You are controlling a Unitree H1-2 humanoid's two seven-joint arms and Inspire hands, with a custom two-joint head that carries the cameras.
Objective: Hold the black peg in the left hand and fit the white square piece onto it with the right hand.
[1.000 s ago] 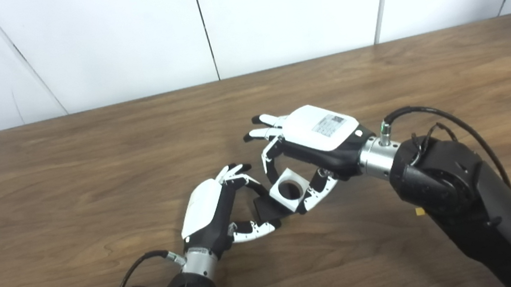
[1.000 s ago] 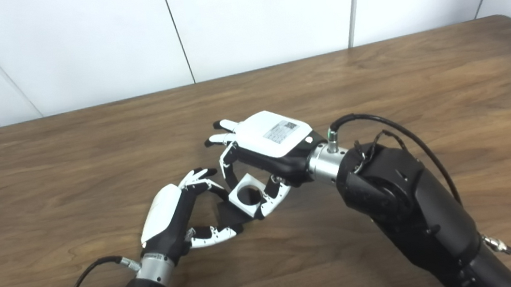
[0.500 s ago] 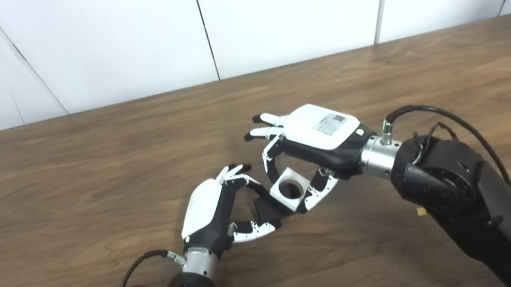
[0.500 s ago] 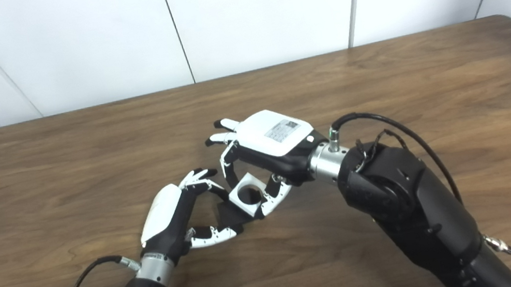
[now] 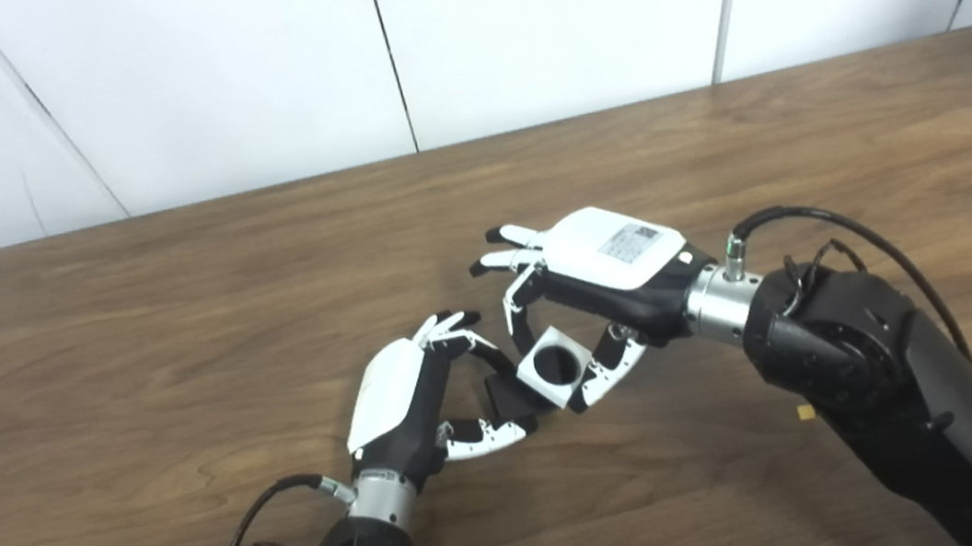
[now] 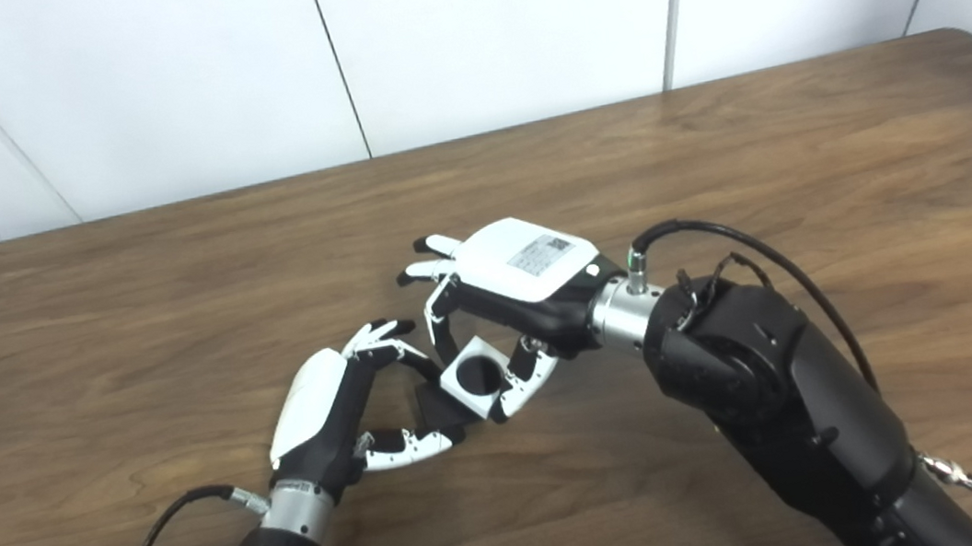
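Both hands are up close together over the middle of the wooden table (image 5: 172, 284), nearly touching at the fingertips. Left hand (image 5: 413, 393) has its fingers and thumb curled around the black peg (image 5: 505, 393), which pokes out toward the other hand; only a dark chunk of it shows between the fingers, so I can't make out its full shape. Right hand (image 5: 598, 282) is pinching the white square piece (image 5: 555, 366) between thumb and one finger, with the other fingers sticking straight out and holding nothing. The square's round hole faces up toward the cameras and looks dark inside. It sits right against the end of the peg, just past the left hand's fingertips. Can't tell if the peg is actually inside the hole or only butted up against the side.
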